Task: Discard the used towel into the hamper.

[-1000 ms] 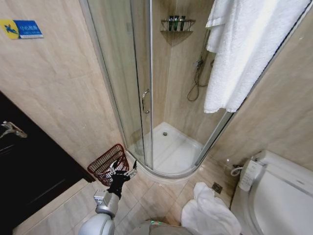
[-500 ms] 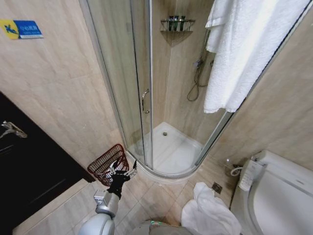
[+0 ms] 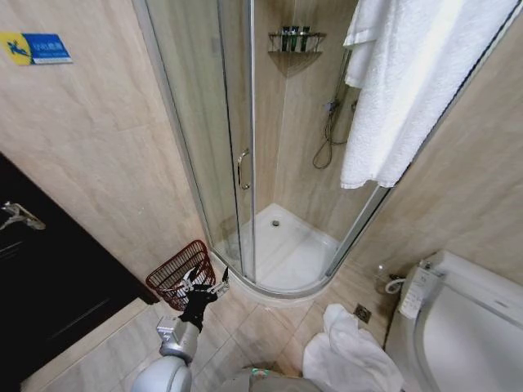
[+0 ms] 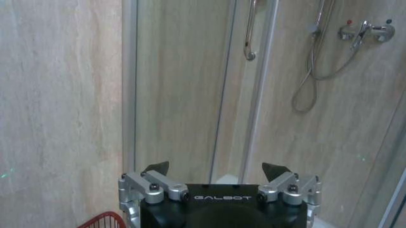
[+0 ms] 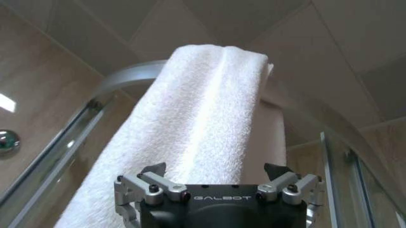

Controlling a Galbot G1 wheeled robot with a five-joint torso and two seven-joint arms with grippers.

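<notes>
Two white towels catch the eye in this small bathroom: a crumpled towel [image 3: 350, 355] lies on the tiled floor [image 3: 253, 327] at about five o'clock, just beside the toilet [image 3: 466, 327], and a hanging towel [image 3: 409, 82] is draped over the top rail of the shower enclosure up at one o'clock.

Nearest to the robot, the left arm reaches forward at about seven o'clock. Its left claw [image 3: 203, 284] is held well above the floor with its two fingers spread wide apart and nothing between them; in the left wrist view the left claw [image 4: 219, 170] shows the same wide gap, facing the glass shower door [image 4: 184, 85].

Just past that claw, at roughly eight o'clock, stands the hamper [image 3: 181, 273], a dark-red wire basket set on the floor against the beige wall and close to the curved shower threshold. Its rim [image 4: 104, 219] peeks in beside the claw in the left wrist view. I cannot see anything inside it.

Farther off, at twelve o'clock, the shower tray [image 3: 286, 245] sits behind the glass, with a hose and handset [image 3: 329, 131] on the back wall and a corner shelf [image 3: 296, 39] of bottles above.

The right claw [image 5: 219, 170] is raised high, its fingers also spread wide and holding nothing, pointing at the hanging towel [image 5: 190, 123] just ahead of it.
</notes>
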